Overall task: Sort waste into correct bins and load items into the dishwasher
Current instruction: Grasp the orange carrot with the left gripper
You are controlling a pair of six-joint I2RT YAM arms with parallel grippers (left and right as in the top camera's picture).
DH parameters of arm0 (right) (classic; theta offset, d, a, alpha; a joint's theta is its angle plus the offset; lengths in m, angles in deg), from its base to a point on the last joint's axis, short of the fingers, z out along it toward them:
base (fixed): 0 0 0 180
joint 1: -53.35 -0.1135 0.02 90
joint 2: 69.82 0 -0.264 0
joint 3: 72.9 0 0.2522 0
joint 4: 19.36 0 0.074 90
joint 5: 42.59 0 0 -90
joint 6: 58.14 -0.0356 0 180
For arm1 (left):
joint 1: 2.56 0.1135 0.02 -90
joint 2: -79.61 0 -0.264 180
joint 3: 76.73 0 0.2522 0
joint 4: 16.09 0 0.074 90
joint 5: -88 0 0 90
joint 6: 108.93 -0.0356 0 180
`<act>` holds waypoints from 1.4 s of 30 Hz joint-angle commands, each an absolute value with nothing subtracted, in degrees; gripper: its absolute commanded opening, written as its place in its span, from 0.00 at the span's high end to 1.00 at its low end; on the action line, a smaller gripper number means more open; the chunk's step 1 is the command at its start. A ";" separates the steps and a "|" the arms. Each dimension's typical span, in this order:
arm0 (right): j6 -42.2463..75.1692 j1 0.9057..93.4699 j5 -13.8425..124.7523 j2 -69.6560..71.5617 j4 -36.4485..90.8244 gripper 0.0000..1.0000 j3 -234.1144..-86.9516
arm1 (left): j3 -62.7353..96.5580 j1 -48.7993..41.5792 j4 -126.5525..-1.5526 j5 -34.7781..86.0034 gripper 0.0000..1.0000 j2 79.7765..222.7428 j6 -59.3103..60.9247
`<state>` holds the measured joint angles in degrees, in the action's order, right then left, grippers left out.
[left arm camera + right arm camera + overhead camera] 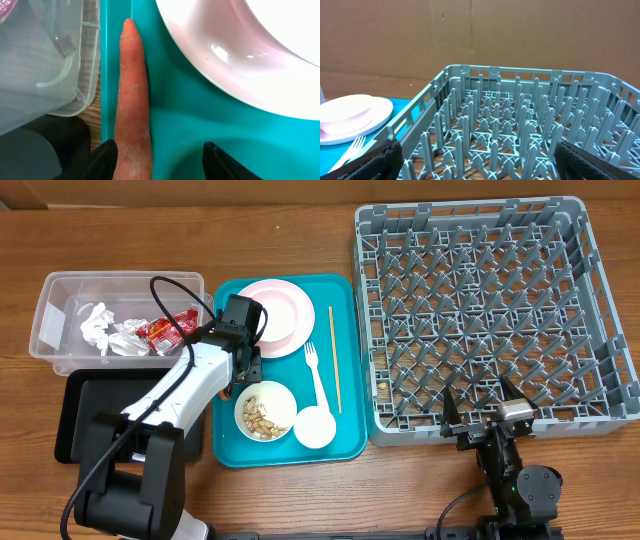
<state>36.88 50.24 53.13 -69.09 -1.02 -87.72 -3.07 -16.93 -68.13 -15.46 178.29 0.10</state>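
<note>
An orange carrot (132, 100) lies along the left rim of the teal tray (200, 125), beside the pink plate (240, 50). My left gripper (157, 150) is open around the carrot's thick end; the left finger (106, 160) is against it and the right finger stands well apart. In the overhead view the left gripper (240, 370) hides the carrot. The clear tub (60, 310) holds white napkins (100, 330) and a red wrapper (170, 330). My right gripper (485, 405) hangs open at the front edge of the grey dish rack (490, 310), empty.
On the teal tray (345, 445) are a white bowl of food scraps (265, 412), a small white cup (314, 427), a white fork (316, 372) and a chopstick (335, 360). A black tray (85, 420) lies in front of the tub.
</note>
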 commanded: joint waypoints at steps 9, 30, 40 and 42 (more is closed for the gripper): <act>37.25 49.93 53.06 -69.66 -1.24 0.00 -87.10 | -7.02 -16.78 -64.72 -14.87 0.46 178.74 -0.45; 37.27 49.93 53.06 -69.66 -1.24 0.00 -87.10 | -11.46 -16.78 -60.89 -17.18 0.66 178.74 0.80; 37.25 49.93 53.06 -69.66 -1.24 0.00 -87.10 | -9.84 -16.78 -62.25 -17.21 0.93 178.70 0.77; 37.27 49.93 53.06 -69.66 -1.24 0.00 -87.10 | -8.14 -16.78 -64.15 -17.23 0.96 178.70 0.77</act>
<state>36.88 50.24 53.13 -69.09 -1.00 -87.72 -10.02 -16.82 -61.88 -17.64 178.13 0.53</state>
